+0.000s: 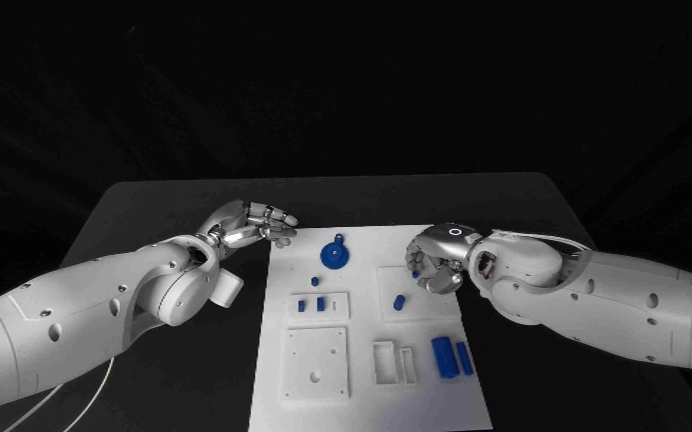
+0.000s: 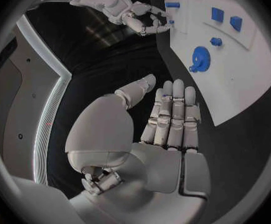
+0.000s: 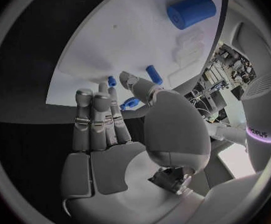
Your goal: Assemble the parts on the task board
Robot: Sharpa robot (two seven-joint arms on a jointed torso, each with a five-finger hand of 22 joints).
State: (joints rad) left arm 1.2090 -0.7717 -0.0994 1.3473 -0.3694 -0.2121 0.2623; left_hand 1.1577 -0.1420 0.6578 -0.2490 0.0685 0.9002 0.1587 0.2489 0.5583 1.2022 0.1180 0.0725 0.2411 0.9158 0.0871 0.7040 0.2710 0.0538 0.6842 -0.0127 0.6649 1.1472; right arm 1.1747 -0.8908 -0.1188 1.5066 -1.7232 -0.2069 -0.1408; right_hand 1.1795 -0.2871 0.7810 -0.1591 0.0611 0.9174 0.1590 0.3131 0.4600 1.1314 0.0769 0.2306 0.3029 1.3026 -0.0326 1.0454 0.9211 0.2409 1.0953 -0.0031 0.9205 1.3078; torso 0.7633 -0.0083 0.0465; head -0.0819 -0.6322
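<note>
Right hand [image 1: 437, 260]: over the upper right part of the white board [image 1: 368, 407], fingers curled down above a small blue peg [image 3: 129, 103] that the right wrist view shows at its fingertips; it seems not yet pinched between thumb and finger, though the contact is partly hidden. Left hand [image 1: 248, 226]: just off the board's upper left corner above the black bench [image 1: 173, 202], fingers extended side by side, holding nothing. Parts on the board: a blue gear [image 1: 336, 254] near the top edge; a small blue stud [image 1: 316, 280] below it; two short blue blocks [image 1: 310, 304] seated in a shallow oblong tray; a single blue pin [image 1: 400, 302] to their right; two larger blue cylinders [image 1: 451, 357] lying side by side at the right edge; a white open-topped holder [image 1: 392, 362] beside them, seemingly with nothing in it; a plain white square plate [image 1: 317, 362] at lower left. Handling, judged: the pieces look like stiff, light plastic, smooth and apt to slip or roll; pegs are best pinched across the shaft, the gear by its rim or hub, the cylinders across their width.
</note>
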